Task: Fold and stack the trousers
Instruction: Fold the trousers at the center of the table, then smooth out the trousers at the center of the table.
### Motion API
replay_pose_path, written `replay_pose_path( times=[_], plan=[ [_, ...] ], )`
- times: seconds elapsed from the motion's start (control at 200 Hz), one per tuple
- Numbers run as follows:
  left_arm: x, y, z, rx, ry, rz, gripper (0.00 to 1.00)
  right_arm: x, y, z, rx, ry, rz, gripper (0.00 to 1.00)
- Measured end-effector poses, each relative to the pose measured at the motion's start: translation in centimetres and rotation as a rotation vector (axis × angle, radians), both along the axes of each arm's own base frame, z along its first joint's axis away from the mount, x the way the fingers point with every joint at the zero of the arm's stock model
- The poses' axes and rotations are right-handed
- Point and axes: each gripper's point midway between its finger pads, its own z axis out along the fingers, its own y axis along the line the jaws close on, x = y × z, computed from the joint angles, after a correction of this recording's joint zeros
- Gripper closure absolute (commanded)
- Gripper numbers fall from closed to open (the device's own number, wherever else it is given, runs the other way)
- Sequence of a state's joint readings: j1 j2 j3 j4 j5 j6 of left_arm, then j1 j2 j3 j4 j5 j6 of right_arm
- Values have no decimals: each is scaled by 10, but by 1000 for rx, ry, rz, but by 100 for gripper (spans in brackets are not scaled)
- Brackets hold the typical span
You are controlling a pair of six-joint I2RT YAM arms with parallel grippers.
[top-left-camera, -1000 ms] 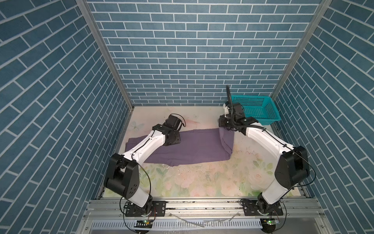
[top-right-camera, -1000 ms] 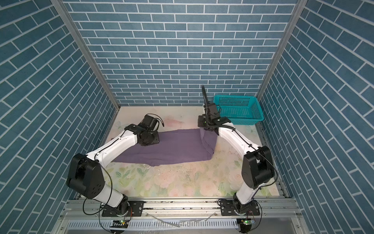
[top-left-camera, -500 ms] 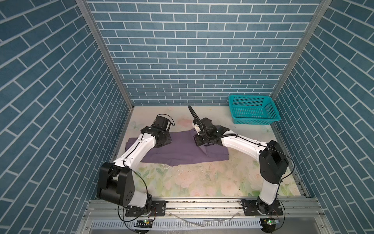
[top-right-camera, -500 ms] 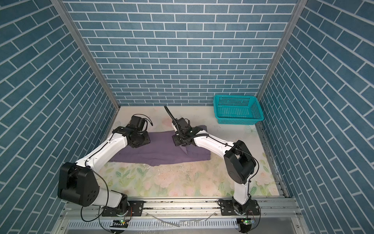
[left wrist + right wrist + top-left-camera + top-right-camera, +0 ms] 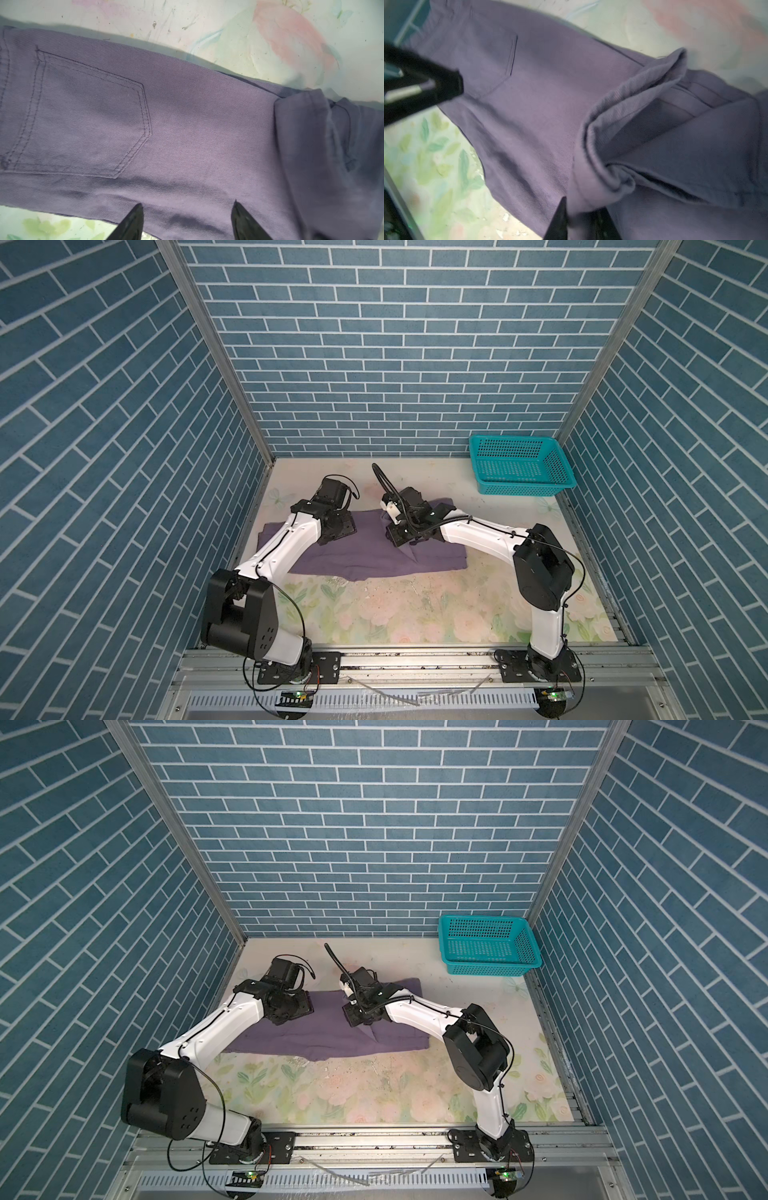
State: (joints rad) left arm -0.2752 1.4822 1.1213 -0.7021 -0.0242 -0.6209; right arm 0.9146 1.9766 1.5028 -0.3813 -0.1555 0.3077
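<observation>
Trousers (image 5: 357, 560) lie spread beneath the left gripper (image 5: 187, 209) and right gripper (image 5: 582, 212).

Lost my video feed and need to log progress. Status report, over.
Left gripper open over the trousers. Right gripper astride the folded hem, grip unclear. Trousers on table, one end folded over. Basket apart, nothing blocking.

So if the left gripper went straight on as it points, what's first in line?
The trousers: the left gripper points down onto their purple cloth near the back pocket, jaws apart. Nothing shows between; how close is unclear.
</observation>
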Motion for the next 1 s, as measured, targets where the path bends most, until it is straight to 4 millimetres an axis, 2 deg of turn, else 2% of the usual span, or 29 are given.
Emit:
replay_pose_path(
  times=[0.08,0.15,0.25,0.345,0.445,0.54,0.64,0.735,0.845,1.0],
  plan=[
    [0,0,-3,1,10,-1,30,-14,5,-13,-21,32,34,66],
    [1,-2,-8,0,24,-5,30,-20,7,-15,-24,42,49,66],
    [8,-8,-9,-1,35,-20,30,-26,5,-4,-15,19,65,66],
    [21,-29,-3,9,23,-73,30,-22,-13,16,5,-16,36,67],
    [35,-69,4,8,-5,-172,31,-2,-48,46,58,-57,-56,70],
    [39,-109,1,1,-13,-265,31,31,-103,66,118,-74,-233,70],
    [36,-141,-15,2,15,-341,30,59,-170,67,152,-55,-443,70],
    [30,-158,-34,16,53,-383,27,66,-220,51,155,-5,-597,70],
    [21,-169,-53,31,98,-417,25,59,-247,33,151,61,-684,69],
    [12,-183,-64,35,116,-452,24,55,-257,22,174,125,-729,69]
  ],
)
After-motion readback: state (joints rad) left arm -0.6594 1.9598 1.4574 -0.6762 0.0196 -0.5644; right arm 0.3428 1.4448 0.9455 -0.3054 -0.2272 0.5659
